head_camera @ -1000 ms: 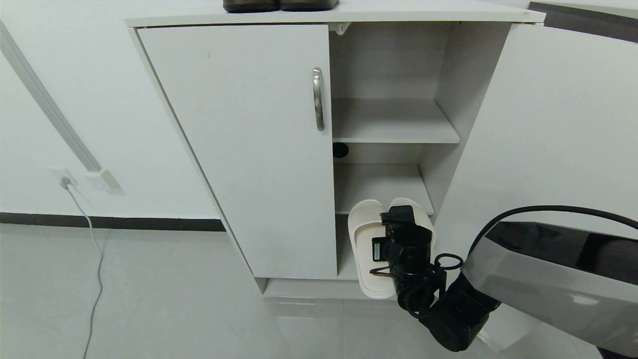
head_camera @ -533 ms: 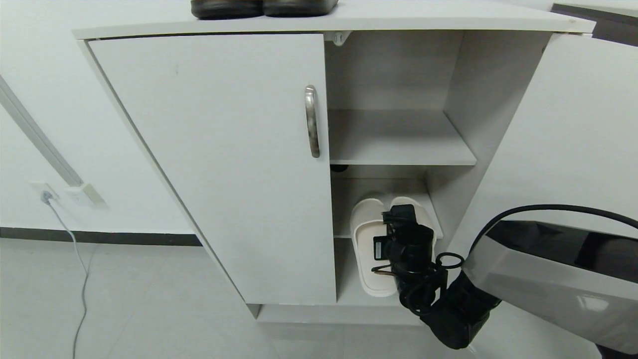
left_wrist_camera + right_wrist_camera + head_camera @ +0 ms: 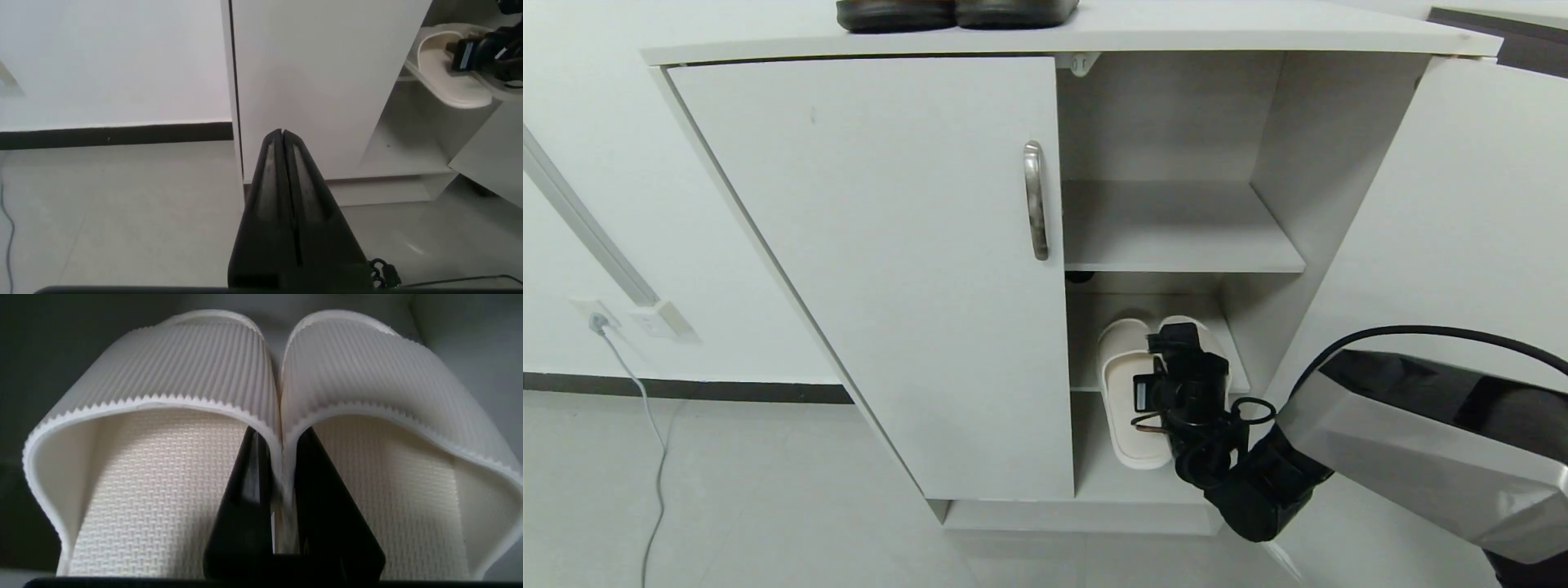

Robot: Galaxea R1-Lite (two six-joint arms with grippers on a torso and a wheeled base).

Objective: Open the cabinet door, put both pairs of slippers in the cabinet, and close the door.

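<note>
The white cabinet [image 3: 849, 245] has its left door shut, with a metal handle [image 3: 1035, 200], and its right door [image 3: 1445, 229] swung open. My right gripper [image 3: 1170, 336] is shut on a pair of white slippers [image 3: 1123, 392], pinching their inner edges together [image 3: 280, 449]. Their toes point into the open half, at the lower shelf's front edge; the heels stick out in front. The ribbed straps [image 3: 163, 400] are close up in the right wrist view. A dark pair of slippers [image 3: 956, 12] sits on the cabinet top. My left gripper [image 3: 281, 135] is shut and empty, low before the closed door.
The upper shelf [image 3: 1176, 237] inside the open half is bare. A wall socket [image 3: 600, 322] with a cable hanging to the floor is to the left of the cabinet. Grey floor tiles [image 3: 727, 506] lie open in front.
The head camera shifted, so the cabinet looks larger and lower in the picture. My right gripper has carried the white slippers a little further in toward the open compartment.
</note>
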